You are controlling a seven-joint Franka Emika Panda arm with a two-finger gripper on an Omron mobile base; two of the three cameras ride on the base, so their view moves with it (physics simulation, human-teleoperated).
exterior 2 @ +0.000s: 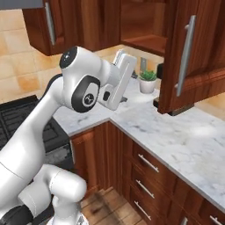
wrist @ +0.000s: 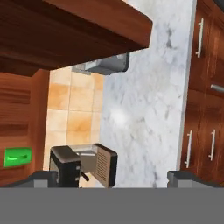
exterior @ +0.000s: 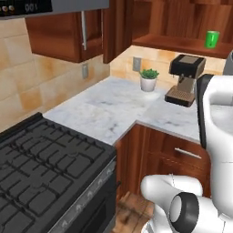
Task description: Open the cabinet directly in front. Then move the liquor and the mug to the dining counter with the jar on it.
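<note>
Plainly no legible writing on mug (exterior: pixel 211 39) in open cabinet (exterior: pixel 182 27).

**Legible markings: one item**

Digital readout, pale digits on a dark panel, on the appliance (exterior: pixel 27 7) mounted above the stove (exterior: pixel 45 173), upper left of the left base view. Appears to read "001"; blurred, so the digits are uncertain. No brand, label or sign can be read on anything else.
</note>
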